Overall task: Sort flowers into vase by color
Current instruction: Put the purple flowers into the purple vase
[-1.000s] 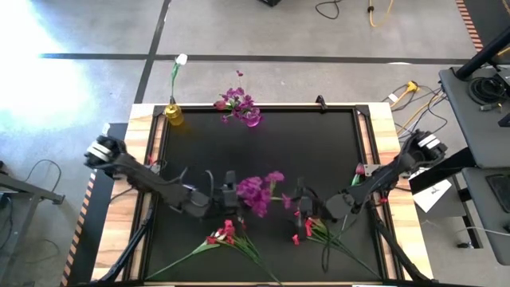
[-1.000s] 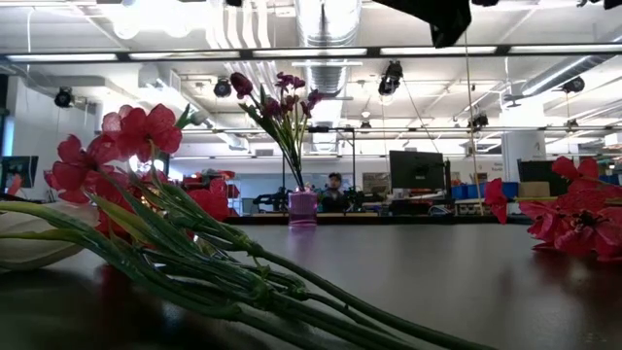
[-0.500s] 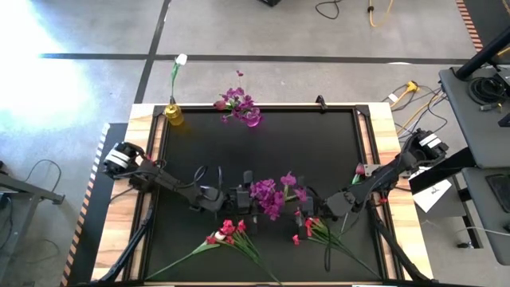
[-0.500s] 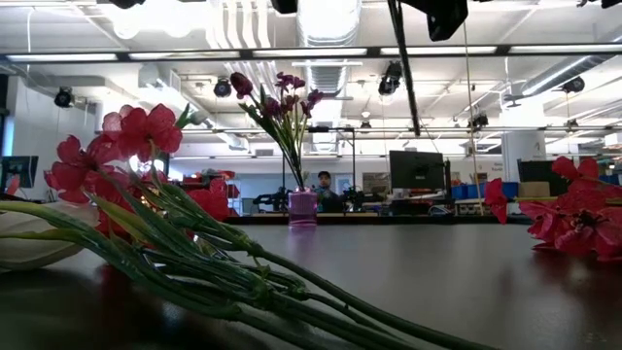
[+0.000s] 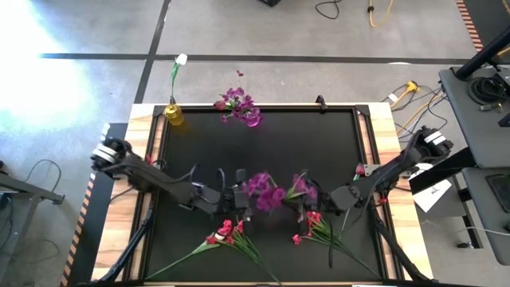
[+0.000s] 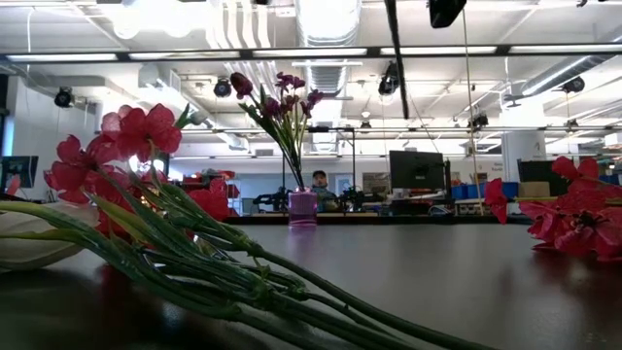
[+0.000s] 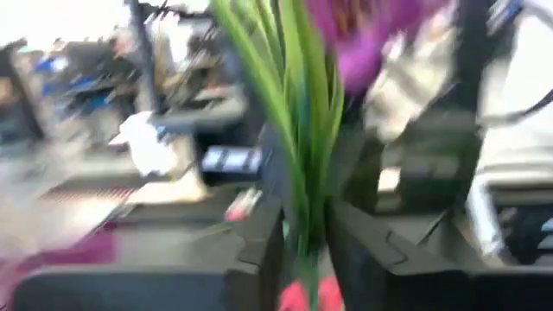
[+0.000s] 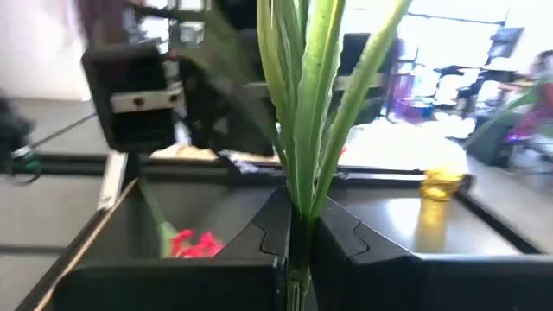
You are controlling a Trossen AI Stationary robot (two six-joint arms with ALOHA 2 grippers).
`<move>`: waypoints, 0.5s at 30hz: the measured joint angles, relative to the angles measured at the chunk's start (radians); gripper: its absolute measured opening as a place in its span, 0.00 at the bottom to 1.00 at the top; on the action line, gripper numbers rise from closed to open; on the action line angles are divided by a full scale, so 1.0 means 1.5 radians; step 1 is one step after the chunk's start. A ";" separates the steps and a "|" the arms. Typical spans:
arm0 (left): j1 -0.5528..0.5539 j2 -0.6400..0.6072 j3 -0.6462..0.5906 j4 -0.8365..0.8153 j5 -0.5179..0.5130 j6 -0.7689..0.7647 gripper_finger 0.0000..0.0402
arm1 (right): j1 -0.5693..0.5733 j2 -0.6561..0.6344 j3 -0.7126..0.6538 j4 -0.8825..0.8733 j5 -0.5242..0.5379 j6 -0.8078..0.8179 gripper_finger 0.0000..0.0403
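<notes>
I have both grippers pinching green stems of the purple spray (image 5: 264, 190), left gripper (image 7: 304, 250) and right gripper (image 8: 298, 238), mid-table, well short of the purple glass vase (image 5: 252, 119), probably handing it over.

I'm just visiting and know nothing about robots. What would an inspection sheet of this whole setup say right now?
Surface: black mat on a wood-edged table.
Job's things: purple vase holding purple flowers; yellow vase holding the white bloom; red sprays lying near the front edge.
Clutter: nothing seen.
Grippers: left gripper shut on a purple spray; right gripper shut on another purple spray, mid-table.
Cables: cords on the floor.
Surroundings: workshop; a person far behind.
</notes>
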 joint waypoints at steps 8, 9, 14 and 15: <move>-0.057 -0.094 -0.023 -0.387 -0.097 -0.220 0.35 | -0.079 -0.023 0.001 0.076 0.019 -0.106 0.04; -0.065 -0.094 -0.035 -0.390 -0.106 -0.243 0.36 | -0.100 -0.022 0.001 0.089 0.022 -0.116 0.03; -0.099 -0.078 -0.122 -0.380 -0.133 -0.353 0.36 | -0.235 -0.007 0.001 0.172 0.025 -0.103 0.03; -0.104 -0.075 -0.140 -0.376 -0.135 -0.380 0.35 | -0.266 -0.001 0.001 0.186 0.022 -0.103 0.03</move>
